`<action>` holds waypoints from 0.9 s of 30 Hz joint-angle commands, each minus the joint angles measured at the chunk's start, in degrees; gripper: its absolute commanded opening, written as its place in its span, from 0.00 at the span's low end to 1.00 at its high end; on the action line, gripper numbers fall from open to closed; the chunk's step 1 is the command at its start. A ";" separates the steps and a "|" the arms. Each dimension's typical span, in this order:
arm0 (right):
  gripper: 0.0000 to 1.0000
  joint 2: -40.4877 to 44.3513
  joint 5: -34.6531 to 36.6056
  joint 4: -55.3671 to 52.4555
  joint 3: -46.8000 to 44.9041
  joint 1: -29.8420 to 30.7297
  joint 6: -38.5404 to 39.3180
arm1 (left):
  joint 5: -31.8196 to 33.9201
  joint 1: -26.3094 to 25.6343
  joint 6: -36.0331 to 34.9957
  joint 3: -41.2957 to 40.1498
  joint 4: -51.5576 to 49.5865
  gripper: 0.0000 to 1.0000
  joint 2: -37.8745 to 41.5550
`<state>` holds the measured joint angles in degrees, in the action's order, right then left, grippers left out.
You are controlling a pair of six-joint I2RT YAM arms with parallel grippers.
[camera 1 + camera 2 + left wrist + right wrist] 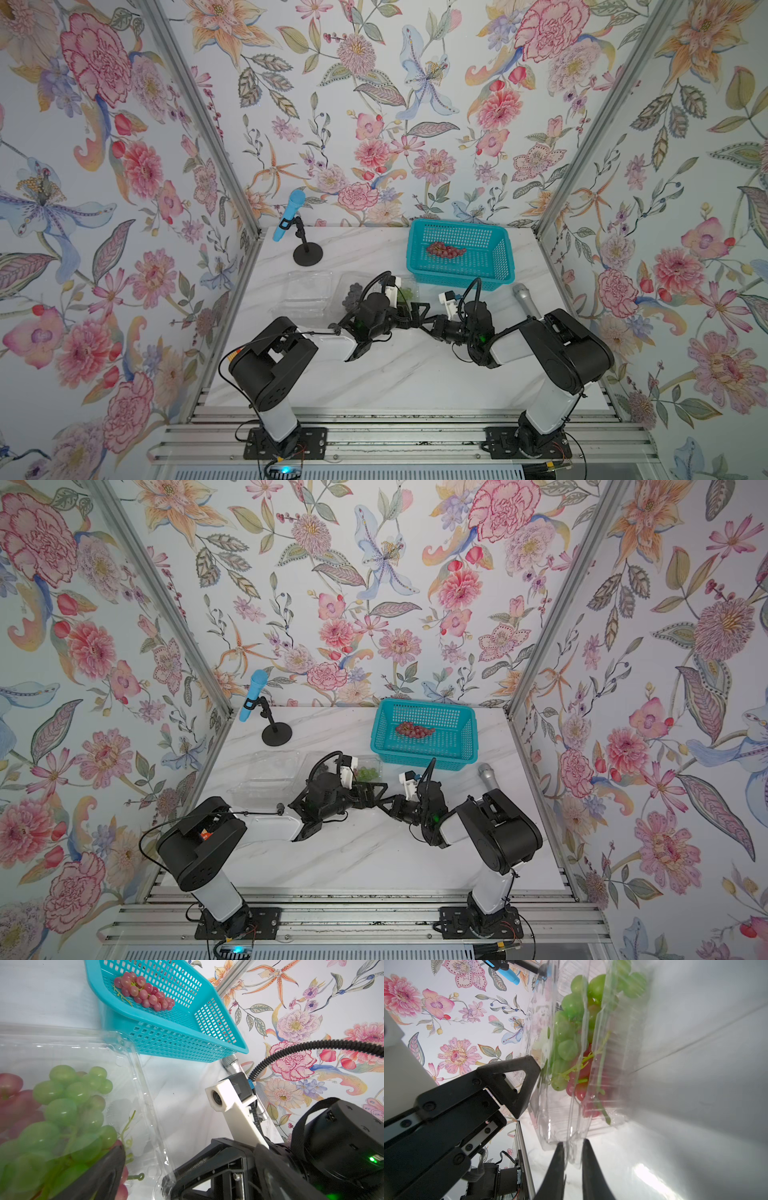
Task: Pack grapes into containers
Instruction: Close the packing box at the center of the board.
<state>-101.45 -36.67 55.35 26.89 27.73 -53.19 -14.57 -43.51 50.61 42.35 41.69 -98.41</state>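
The container [137, 1076] of green and red grapes [62, 1105] is sitting on the bench [374, 374], just beside the teal basket [457, 278]. The right end effector [574, 1147] is straddling its front lip with the jaws narrow — already pinching or not, I cannot tell. The left end effector [376, 795] is gaping wide, one finger [488, 1078] touching the lid. This is looking like lid-closing: grip only the lip and press evenly — thin plastic buckles.

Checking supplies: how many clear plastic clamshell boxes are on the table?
3: an empty box nearest the blue microphone, a middle box with dark grapes, a third box with green and red grapes beside the teal plastic basket. More may be hidden.
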 commanded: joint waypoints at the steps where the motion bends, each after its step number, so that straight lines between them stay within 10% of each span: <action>1: 0.15 -1.91 0.80 -0.77 0.01 0.65 -0.61 | 1.14 -0.36 0.67 -1.36 -1.00 1.00 -0.54; 27: 0.09 -2.44 -0.25 3.87 0.09 1.45 -1.95 | 1.16 -0.26 0.19 -1.30 -1.25 1.00 -0.64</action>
<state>-102.61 -36.71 57.98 26.94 28.56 -54.96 -14.57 -43.51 50.61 42.24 41.82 -98.41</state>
